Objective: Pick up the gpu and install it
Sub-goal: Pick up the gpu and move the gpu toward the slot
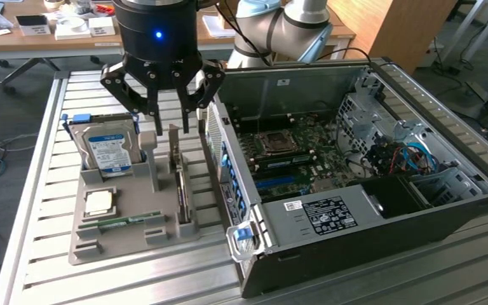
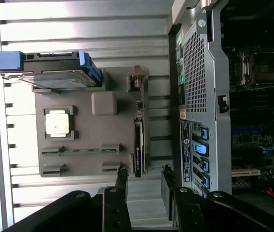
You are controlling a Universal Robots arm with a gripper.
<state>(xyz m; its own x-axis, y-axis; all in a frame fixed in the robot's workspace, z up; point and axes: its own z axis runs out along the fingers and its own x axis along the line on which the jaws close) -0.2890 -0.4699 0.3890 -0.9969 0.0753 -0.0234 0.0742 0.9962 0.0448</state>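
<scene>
The gpu point(image 1: 180, 184) stands on its edge in a slot of the grey holder tray point(image 1: 117, 244), close to the computer case. It is a thin card with a silver bracket at its far end. In the wrist view the gpu point(image 2: 139, 137) appears edge-on as a narrow dark strip. My gripper point(image 1: 169, 125) hangs just above the card's bracket end. It is open, with nothing between its black fingers point(image 1: 153, 117). From the wrist, the gripper point(image 2: 144, 175) is lined up with the card's long edge.
The tray point(image 2: 86, 137) also holds a hard drive point(image 1: 108, 149) with a blue-white label, a square processor point(image 1: 98, 202) and a green memory stick point(image 1: 129, 220). The open computer case point(image 1: 447, 210) lies at the exterior view's right, motherboard point(image 1: 299, 149) exposed. All rest on a slatted metal table point(image 1: 40, 190).
</scene>
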